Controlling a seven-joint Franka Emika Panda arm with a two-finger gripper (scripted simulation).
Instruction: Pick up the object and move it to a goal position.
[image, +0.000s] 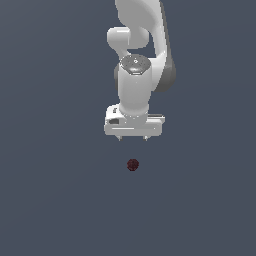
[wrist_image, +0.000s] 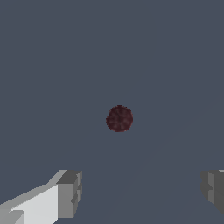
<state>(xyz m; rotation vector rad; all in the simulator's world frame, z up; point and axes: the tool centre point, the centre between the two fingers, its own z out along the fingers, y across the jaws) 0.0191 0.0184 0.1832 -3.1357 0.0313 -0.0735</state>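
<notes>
Plainly, the tiny dark red, roughly round ball with a bumpy, speckled surface (image: 132, 164) lies alone on the flat slate-grey floor (image: 50, 200), clear of the arm; in the exterior view it shows just below the white two-fingered gripper (image: 132, 138), nearly on its centre line and not touching it; in the wrist view the same ball (wrist_image: 119, 118) sits out ahead of the grey fingertips (wrist_image: 70, 192), not yet between them.

The gripper (wrist_image: 142, 190) hangs empty with its jaws spread wide, the gap far broader than the ball; nothing is held.

As for handling, I judge the ball to be light, given how small it is beside the hand; its round form suggests it may roll off if nudged by one finger before the other arrives; the pitted skin ought to give the pads some purchase, though whether it is hard or yielding cannot be told from these renders. The sensible hold is across its widest girth, fingers coming in from opposite sides at mid-height, centred so the ball is not squeezed out upward or sideways; the hand must first come down and straddle it.

No brand, label or writing can be read anywhere; no goal marker shows in either view.
</notes>
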